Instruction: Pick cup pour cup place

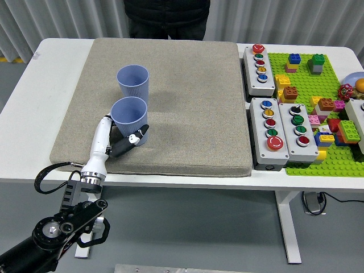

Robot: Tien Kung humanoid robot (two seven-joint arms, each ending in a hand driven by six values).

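The near cup (129, 118) is standing upright on the grey mat (187, 85), toward its front-left part, and the left hand (122, 140) is wrapping its fingers (135, 136) around the cup's lower wall, thumb side and finger side pressing from opposite flanks. Gripping low is leaving the open rim free, which I judge suits tipping it toward the far cup (133, 82). That second cup is waiting upright just behind the first, close enough that a pour would need only a short lift and tilt. Whether the held cup is touching the mat or just clear of it, I cannot tell. The mat is covering most of the white counter (34, 96), likely cushioning the cups. The button boxes (282, 133) and brick baseplate (318, 108) are lying well apart on the right. A person (166, 17) is standing at the far edge, hands not showing. The right arm is out of view.
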